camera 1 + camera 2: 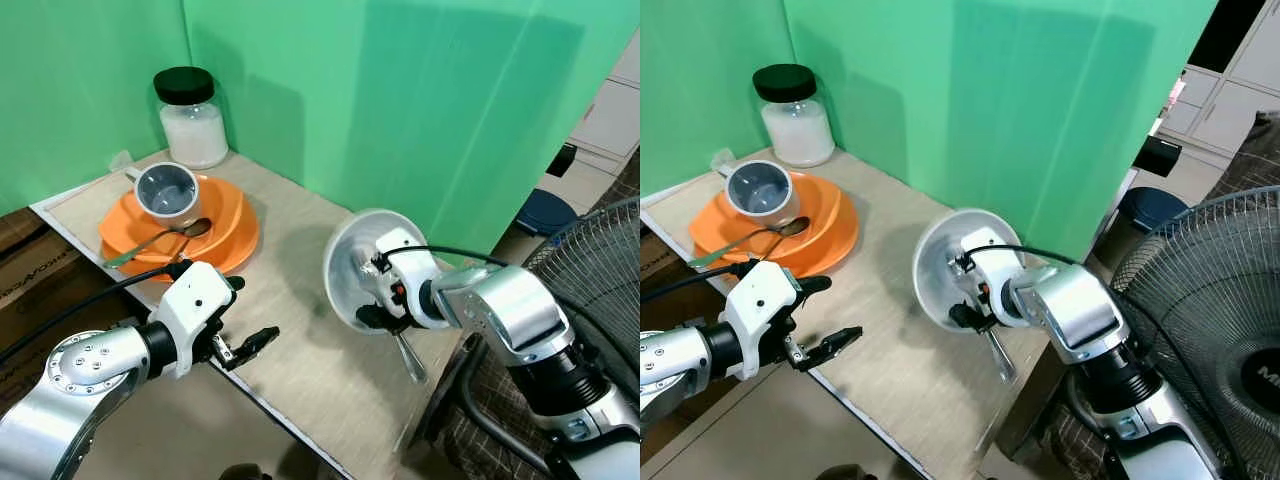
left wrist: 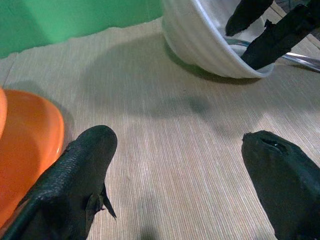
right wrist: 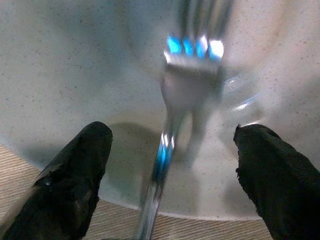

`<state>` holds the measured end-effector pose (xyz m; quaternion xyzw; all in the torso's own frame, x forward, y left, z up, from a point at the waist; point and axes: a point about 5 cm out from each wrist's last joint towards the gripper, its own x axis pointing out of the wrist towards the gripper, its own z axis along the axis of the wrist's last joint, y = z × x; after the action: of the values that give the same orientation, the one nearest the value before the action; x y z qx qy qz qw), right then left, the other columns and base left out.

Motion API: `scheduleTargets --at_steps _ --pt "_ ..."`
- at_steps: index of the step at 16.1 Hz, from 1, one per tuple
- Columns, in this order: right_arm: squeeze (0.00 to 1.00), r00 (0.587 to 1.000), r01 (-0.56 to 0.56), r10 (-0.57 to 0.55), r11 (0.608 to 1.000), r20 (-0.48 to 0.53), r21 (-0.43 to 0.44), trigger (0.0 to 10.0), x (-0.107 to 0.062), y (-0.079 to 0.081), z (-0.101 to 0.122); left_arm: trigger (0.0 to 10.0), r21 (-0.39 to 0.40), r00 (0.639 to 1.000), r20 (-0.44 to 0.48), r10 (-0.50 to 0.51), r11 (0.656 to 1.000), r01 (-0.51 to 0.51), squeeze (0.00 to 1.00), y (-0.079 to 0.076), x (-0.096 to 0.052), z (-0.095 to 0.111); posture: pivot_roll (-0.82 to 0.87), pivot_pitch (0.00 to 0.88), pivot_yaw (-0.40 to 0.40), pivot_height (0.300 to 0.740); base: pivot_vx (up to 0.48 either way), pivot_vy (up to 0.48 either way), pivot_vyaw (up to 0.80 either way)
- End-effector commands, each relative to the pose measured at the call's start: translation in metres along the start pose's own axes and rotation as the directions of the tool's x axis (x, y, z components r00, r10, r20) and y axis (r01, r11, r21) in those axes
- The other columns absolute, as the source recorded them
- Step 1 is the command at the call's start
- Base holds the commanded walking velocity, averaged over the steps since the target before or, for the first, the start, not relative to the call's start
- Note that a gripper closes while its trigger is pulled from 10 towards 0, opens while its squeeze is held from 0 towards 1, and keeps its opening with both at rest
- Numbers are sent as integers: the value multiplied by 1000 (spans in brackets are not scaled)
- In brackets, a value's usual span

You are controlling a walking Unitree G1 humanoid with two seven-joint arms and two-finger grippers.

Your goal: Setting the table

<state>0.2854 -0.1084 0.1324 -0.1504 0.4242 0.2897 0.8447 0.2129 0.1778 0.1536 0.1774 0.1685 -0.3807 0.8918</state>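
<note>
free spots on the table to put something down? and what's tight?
Bare tabletop runs between the orange plates and the tilted white bowl, from the green backdrop to the near edge by the open left gripper. The far-left corner is crowded: jar, cup and spoon on the plates. The open right gripper faces a fork in the bowl.

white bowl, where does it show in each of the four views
Left eye view: white bowl, right of centre, tilted, at the right gripper.
Right eye view: centre.
Left wrist view: top, right of centre.
Right wrist view: its inside behind the fork.
Shared landmark: beige table.
</note>
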Motion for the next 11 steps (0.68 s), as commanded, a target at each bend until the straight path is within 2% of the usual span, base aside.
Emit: scheduleTargets --at_steps 1,5,11 --pt "0 999 -2 3 1000 -34 26 0 4 0 -9 10000 14 1000 3 2 1000 -2 353 2 -1 3 150 0 -39 740 0 0 0" --pt "0 998 -16 20 999 -68 47 0 11 4 -20 10000 18 1000 0 3 1000 -3 353 3 0 3 150 0 -34 740 0 0 0" --pt "0 998 -12 15 999 -63 50 0 12 4 -20 10000 21 1000 1 -5 1000 5 357 3 2 4 150 0 -30 740 0 0 0"
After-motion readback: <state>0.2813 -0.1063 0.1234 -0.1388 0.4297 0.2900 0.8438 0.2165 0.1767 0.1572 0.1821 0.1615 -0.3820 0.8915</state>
